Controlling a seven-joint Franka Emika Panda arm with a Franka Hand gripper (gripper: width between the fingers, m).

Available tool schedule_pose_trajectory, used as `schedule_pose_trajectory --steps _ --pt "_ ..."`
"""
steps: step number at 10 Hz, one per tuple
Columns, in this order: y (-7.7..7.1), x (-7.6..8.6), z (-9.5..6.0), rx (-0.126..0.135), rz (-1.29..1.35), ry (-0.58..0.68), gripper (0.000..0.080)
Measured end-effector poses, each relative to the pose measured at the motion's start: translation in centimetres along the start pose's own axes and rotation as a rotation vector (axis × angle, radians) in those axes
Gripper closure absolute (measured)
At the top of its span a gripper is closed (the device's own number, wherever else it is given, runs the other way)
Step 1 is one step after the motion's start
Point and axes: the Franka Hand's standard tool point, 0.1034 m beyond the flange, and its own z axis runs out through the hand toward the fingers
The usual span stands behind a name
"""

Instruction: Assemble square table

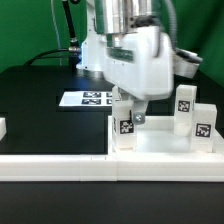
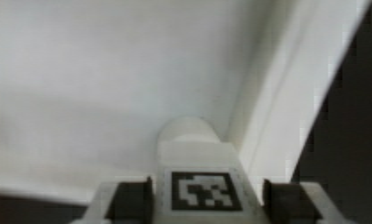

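The square table top (image 1: 165, 148) is a large white tray with a raised rim, lying at the exterior view's right. One white tagged leg (image 1: 126, 126) stands upright at its near left corner. My gripper (image 1: 130, 112) comes down from above and is shut on this leg. In the wrist view the leg (image 2: 202, 165) sits between the two dark fingers (image 2: 133, 204), its tag facing the camera, with the table top (image 2: 112, 90) and its rim (image 2: 275, 85) below. Two more legs (image 1: 185, 101) (image 1: 204, 126) stand upright on the right part of the top.
The marker board (image 1: 92, 98) lies flat on the black table behind the gripper. A long white bar (image 1: 55, 166) edges the black surface in front. A small white piece (image 1: 2, 127) shows at the exterior view's left edge.
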Motion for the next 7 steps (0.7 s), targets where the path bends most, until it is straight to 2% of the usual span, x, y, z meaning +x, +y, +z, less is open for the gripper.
schedule_pose_trajectory --steps 1,3,4,5,6,7 --pt "-0.11 0.17 0.0 0.017 0.117 -0.026 0.0504" --pt "-0.11 0.02 0.05 0.019 0.141 -0.023 0.0504" --pt "-0.1 0.07 0.06 0.019 0.121 -0.022 0.0427" --pt "-0.15 0.09 0.04 0.023 0.014 -0.021 0.0247" --pt "-0.2 0.17 0.01 0.028 -0.177 -0.02 0.0247" --pt "-0.08 0.26 -0.06 0.03 -0.385 -0.021 0.018"
